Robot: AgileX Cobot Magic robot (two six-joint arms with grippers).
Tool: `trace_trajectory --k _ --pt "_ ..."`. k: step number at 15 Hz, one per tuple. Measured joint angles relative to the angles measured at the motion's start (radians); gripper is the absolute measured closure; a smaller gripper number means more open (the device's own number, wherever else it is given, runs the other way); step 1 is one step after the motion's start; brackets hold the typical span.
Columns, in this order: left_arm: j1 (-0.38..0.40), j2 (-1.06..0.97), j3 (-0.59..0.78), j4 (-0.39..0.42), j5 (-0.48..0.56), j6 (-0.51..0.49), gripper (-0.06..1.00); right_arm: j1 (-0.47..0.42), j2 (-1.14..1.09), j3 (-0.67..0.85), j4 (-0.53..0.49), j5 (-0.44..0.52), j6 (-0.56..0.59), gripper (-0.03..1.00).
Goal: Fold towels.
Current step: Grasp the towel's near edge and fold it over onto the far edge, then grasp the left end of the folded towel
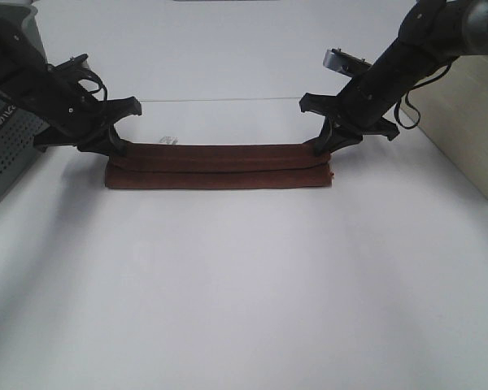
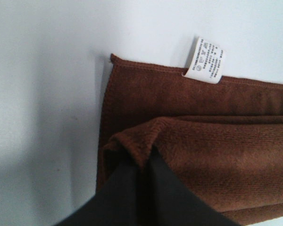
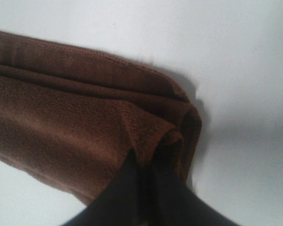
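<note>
The reddish-brown towel [image 1: 218, 166] lies as a long narrow folded strip across the white table. My left gripper [image 1: 116, 149] is shut on the towel's upper layer at its left end; the left wrist view shows the pinched fold [image 2: 137, 141] and the small white tag [image 2: 205, 60] on the far edge. My right gripper [image 1: 322, 146] is shut on the upper layer at the towel's right end, and the right wrist view shows that pinched corner [image 3: 151, 136]. Both held edges are raised slightly above the lower layer.
A grey perforated box [image 1: 4, 154] stands at the left edge. A beige box [image 1: 472, 122] stands at the right edge. The white tabletop [image 1: 244, 292] stretches in front of the towel.
</note>
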Motion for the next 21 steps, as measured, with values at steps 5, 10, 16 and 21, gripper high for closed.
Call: trace_trajectory --k 5,10,16,21 --pt "0.0 0.006 -0.002 -0.001 -0.012 0.0 0.32 0.0 0.002 -0.001 -0.001 0.0 0.022 0.27" --pt "0.0 0.009 -0.004 0.012 -0.02 0.0 0.17 0.0 -0.015 -0.002 -0.011 0.02 0.022 0.19" --pt "-0.001 0.055 -0.009 -0.09 -0.043 0.044 0.29 0.0 -0.015 -0.002 -0.018 0.014 0.022 0.19" --pt "-0.004 0.068 -0.009 -0.098 -0.045 0.078 0.77 0.0 -0.015 -0.002 -0.019 0.008 0.022 0.19"
